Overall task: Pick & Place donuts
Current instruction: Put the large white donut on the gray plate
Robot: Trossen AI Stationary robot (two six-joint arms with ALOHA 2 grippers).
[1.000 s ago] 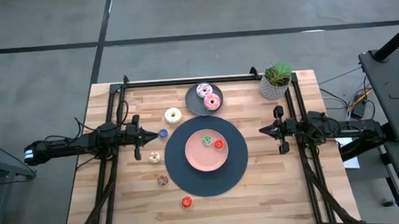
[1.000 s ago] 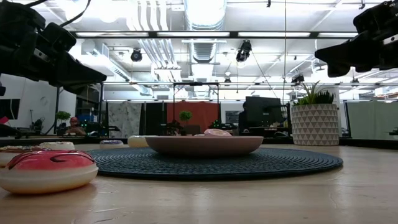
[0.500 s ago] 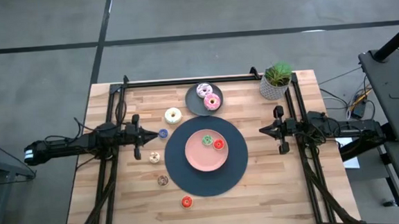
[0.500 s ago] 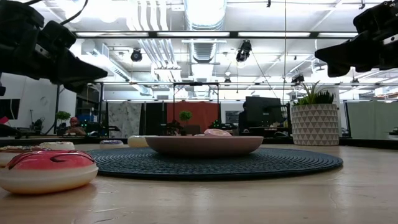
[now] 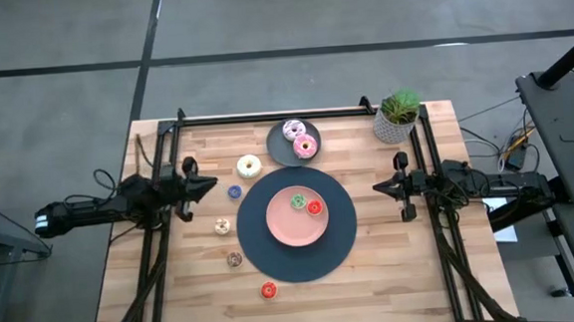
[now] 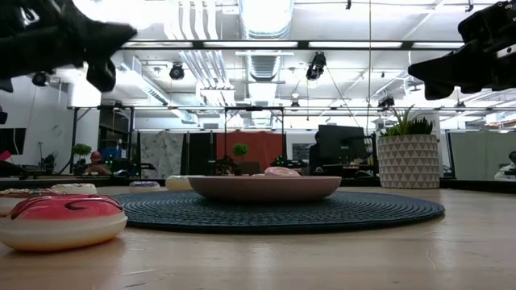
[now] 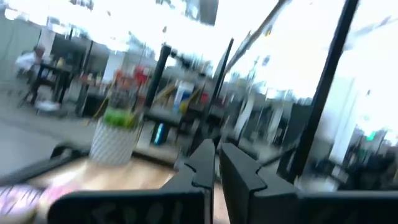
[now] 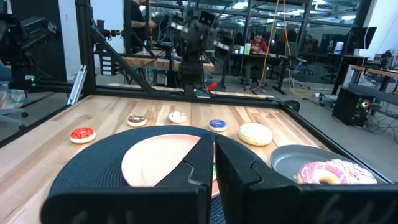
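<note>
Judging by looks, the light, rigid, slippery donuts [image 5: 249, 166] want rim pinches; left gripper [image 5: 208, 182] and right gripper [image 5: 377, 186] closed, empty.

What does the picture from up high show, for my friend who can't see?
Of two dark robot arms, the right waits and the left is moving up, with the left gripper and right gripper shut, either side of a pink plate on a round dark mat. Little toy donuts dot the wooden table.

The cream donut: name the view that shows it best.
The high view: the cream donut lies in full on bare wood, apart from the dark grey plate. The right wrist view shows it side-on; the low view only a sliver; the left wrist view not at all.
</note>
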